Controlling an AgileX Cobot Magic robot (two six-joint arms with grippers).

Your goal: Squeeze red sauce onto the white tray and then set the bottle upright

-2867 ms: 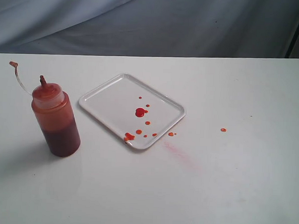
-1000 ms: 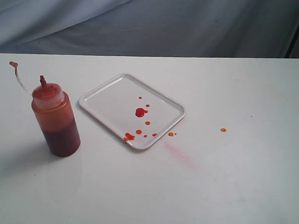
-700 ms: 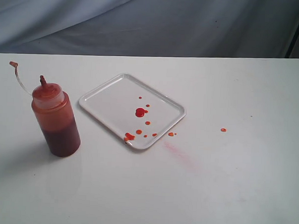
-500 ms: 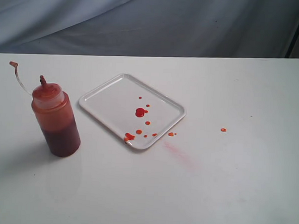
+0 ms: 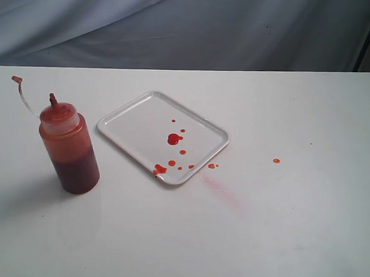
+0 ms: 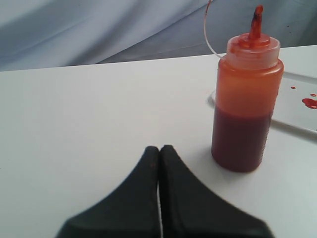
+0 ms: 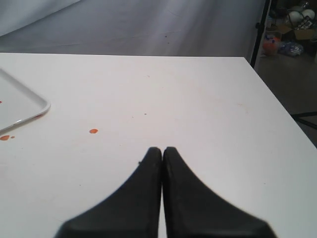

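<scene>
The bottle (image 5: 69,147) stands upright on the table left of the white tray (image 5: 130,121), its cap (image 5: 16,79) hanging off on a thin tether. Drops of red sauce (image 5: 173,138) lie on the tray's right half, with one blob (image 5: 158,169) at its near rim. The left wrist view shows the bottle (image 6: 246,106) a short way ahead of my left gripper (image 6: 159,148), which is shut and empty, and a corner of the tray (image 6: 297,114). My right gripper (image 7: 162,149) is shut and empty over bare table, with the tray's corner (image 7: 20,106) off to one side. Neither gripper shows in the exterior view.
Stray red drops lie on the table beside the tray (image 5: 211,166) and further right (image 5: 276,161). A faint pink smear (image 5: 222,192) runs from the tray's near corner. The table's right edge (image 7: 277,99) drops to the floor, and a grey cloth hangs behind.
</scene>
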